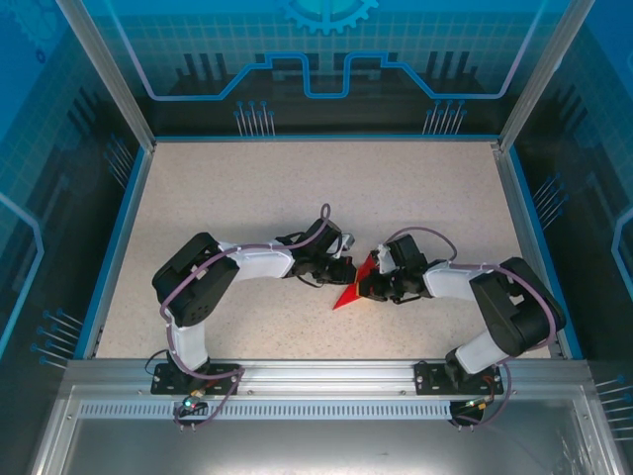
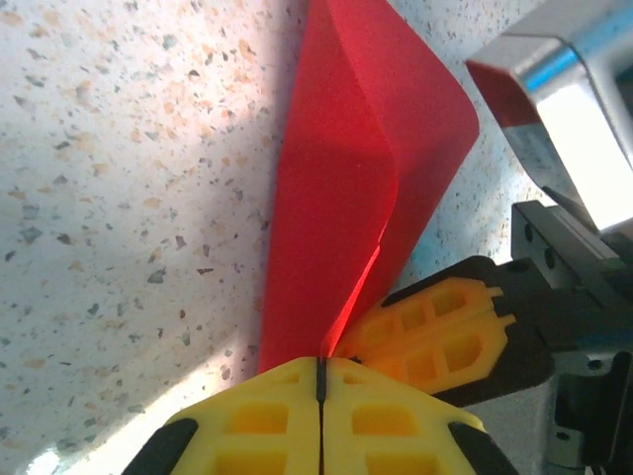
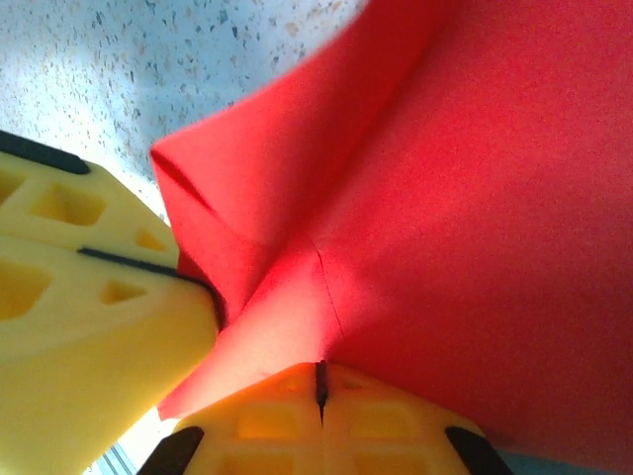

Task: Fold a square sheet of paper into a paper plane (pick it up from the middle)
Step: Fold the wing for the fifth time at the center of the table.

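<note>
Pinching red paper | left tool clamped on it | right tool clamped on it, crowding left | speckled table beneath

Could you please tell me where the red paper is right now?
In the top view, the paper is near the table's centre, slightly toward the near edge, gripped by both the left gripper and right gripper.

Blocked at mid-table by the left gripper and right gripper, tip to tip and both pinched shut on the folded red paper. Free for passing over the bare table across its far half and along both outer sides. Hemmed in at the edges by metal posts and blue panel walls, and near the front by the bent left arm and right arm.
</note>
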{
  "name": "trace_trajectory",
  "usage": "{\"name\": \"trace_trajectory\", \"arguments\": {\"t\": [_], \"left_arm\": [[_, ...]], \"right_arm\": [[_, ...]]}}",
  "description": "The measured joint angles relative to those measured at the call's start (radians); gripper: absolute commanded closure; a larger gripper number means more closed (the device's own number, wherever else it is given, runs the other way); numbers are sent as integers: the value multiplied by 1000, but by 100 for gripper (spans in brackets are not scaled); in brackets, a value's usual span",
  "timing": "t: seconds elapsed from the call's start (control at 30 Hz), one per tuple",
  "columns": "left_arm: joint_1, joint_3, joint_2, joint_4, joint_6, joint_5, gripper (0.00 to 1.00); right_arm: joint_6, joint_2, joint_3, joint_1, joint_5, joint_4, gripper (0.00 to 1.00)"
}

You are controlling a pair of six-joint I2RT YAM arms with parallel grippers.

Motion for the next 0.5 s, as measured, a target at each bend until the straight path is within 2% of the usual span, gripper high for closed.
{"name": "trace_trajectory", "arguments": {"t": [0.5], "left_arm": [[0, -40, 0, 63, -56, -6, 93]], "right_arm": [[4, -45, -61, -28, -4, 48, 100]]}}
